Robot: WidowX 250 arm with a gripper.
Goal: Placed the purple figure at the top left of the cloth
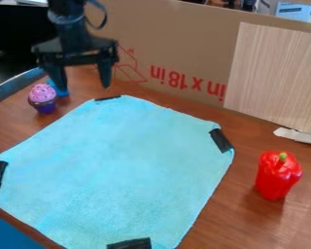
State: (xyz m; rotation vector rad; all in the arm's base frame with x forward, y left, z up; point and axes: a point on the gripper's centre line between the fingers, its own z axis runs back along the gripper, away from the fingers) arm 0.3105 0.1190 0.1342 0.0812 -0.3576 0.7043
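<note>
The purple cupcake figure is standing on the counter, outside the upper left side of the cloth. Near the top corner of this cloth hangs the claw, which is released, with its two fingers well apart. To the right of the cloth stands a red pepper.

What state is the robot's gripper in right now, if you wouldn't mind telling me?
Gripper: open, its two fingers well apart, holding nothing.
</note>
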